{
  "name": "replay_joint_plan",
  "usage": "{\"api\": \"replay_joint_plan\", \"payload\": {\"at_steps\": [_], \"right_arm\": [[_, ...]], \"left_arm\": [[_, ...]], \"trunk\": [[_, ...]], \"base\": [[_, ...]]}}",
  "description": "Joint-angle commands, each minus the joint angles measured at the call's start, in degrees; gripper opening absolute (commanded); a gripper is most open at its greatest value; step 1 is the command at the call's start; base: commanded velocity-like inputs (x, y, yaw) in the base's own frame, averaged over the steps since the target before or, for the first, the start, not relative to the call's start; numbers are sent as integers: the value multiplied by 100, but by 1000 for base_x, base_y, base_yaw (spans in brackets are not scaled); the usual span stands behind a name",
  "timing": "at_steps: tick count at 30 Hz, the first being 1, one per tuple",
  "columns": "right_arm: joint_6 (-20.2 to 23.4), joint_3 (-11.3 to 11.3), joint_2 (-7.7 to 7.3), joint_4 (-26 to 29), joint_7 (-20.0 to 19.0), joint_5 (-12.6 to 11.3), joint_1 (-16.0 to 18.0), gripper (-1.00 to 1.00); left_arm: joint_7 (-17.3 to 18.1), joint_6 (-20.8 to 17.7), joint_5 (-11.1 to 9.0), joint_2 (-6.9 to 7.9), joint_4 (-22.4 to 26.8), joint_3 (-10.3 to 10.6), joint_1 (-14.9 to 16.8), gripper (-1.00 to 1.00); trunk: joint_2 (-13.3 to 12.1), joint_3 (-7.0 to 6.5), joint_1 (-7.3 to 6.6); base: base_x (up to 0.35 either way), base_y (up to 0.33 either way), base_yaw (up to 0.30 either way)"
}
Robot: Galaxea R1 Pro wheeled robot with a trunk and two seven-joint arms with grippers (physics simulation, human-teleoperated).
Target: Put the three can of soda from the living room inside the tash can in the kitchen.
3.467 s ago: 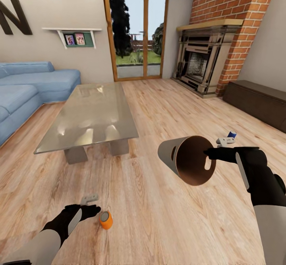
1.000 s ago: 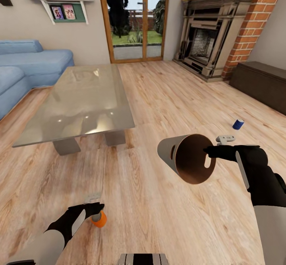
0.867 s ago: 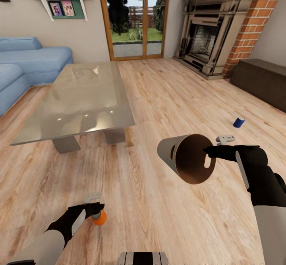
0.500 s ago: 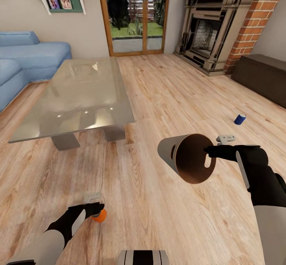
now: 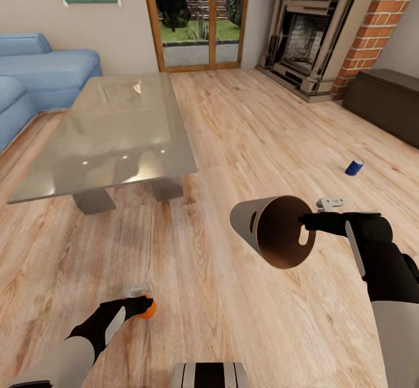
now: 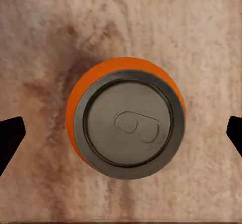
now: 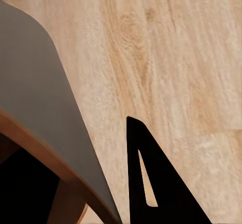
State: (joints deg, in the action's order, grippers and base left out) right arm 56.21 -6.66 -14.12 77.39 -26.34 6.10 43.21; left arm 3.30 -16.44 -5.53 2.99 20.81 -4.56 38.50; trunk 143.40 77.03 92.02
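Observation:
An orange can of soda [image 6: 126, 123] stands upright on the wood floor, its silvery top facing the left wrist camera. My left gripper [image 6: 123, 138] hangs open right over it, a dark fingertip [image 6: 10, 143] well out on each side. In the head view that gripper [image 5: 141, 299] covers most of the orange can [image 5: 149, 310]. My right gripper [image 5: 304, 221] is shut on the rim of the tash can [image 5: 265, 231], held tipped in the air with its orange-brown inside showing. In the right wrist view its grey wall [image 7: 40, 98] sits beside one finger [image 7: 151, 183]. A dark blue can of soda [image 5: 354, 167] stands on the floor at the far right.
A glossy grey low table [image 5: 116, 132] stands ahead on the left, with a blue sofa [image 5: 41, 74] behind it. Further back are wood-framed glass doors [image 5: 198, 15], a brick fireplace [image 5: 314, 33] and a long dark bench [image 5: 384, 103] at right. Open floor lies between the table and the blue can.
The camera has tilted downward, so the room slides up in the picture. My left gripper, earlier beside the orange can, now sits over it. The right arm and bin are unchanged.

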Motion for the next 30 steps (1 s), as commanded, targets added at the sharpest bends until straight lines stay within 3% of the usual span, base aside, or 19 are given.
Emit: {"api": "replay_joint_plan", "payload": {"at_steps": [1,27,30], "right_arm": [[22,2,2,4,-23,-141,3,-100],[13,31,6,13,-25,-153,3,-100],[12,31,6,13,-26,-153,3,-100]], "left_arm": [[1,0,0,0,1,0,0,100],[-34,0,0,0,2,0,0,100],[-38,0,0,0,2,0,0,100]], "trunk": [[1,8,-1],[1,76,-1],[5,143,6]], "base": [[0,0,0],[55,0,0],[5,0,0]]}}
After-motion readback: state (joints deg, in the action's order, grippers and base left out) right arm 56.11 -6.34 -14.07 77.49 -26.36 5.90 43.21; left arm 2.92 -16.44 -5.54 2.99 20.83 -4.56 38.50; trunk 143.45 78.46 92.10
